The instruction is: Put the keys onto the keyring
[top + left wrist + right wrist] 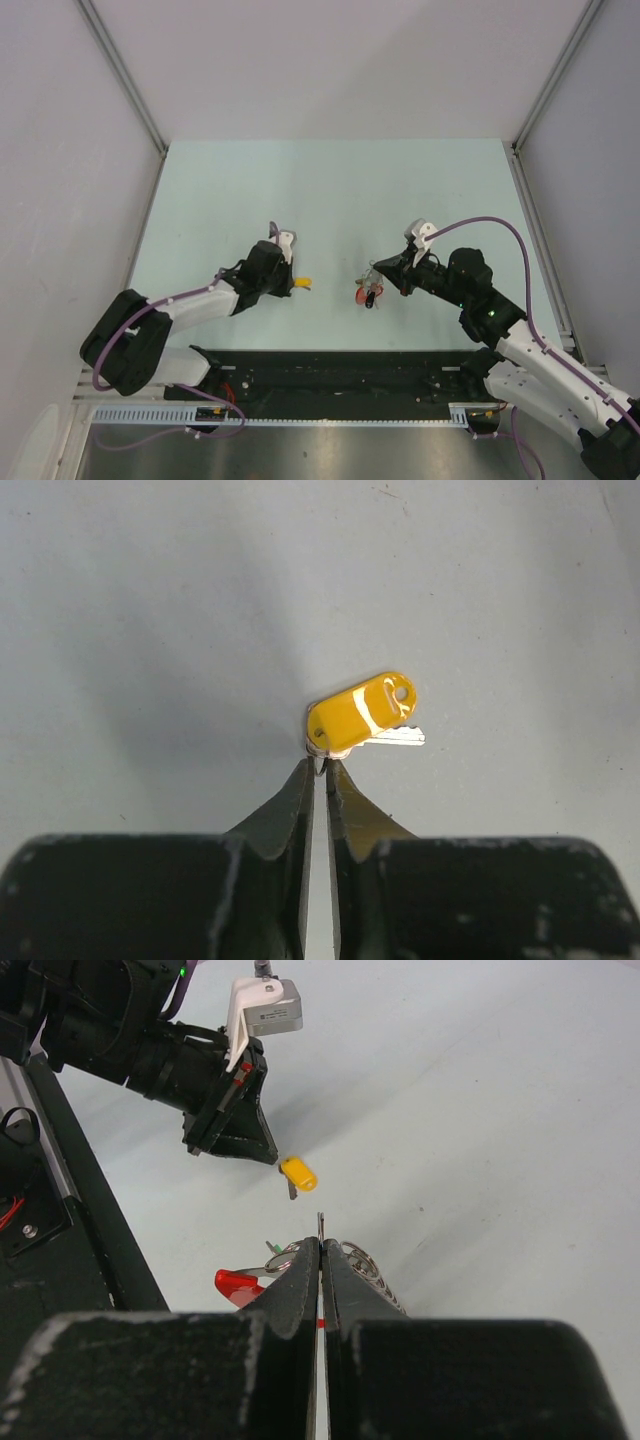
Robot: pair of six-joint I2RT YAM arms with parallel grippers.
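Left pincer (320, 765), jaws a slit apart, touches the yellow key (360, 712) left of the table's (330, 190) middle, grip unclear; right pincer (320, 1250) clamps the keyring (362, 1265) nearby. We judge this key not yet threaded.

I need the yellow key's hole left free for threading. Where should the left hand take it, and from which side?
Pinch the yellow key at its head's plain end, opposite the hole, coming from the side of the left hand. It lies flat with that end nearest the hand, hole and metal blade pointing away, so both should stay clear.
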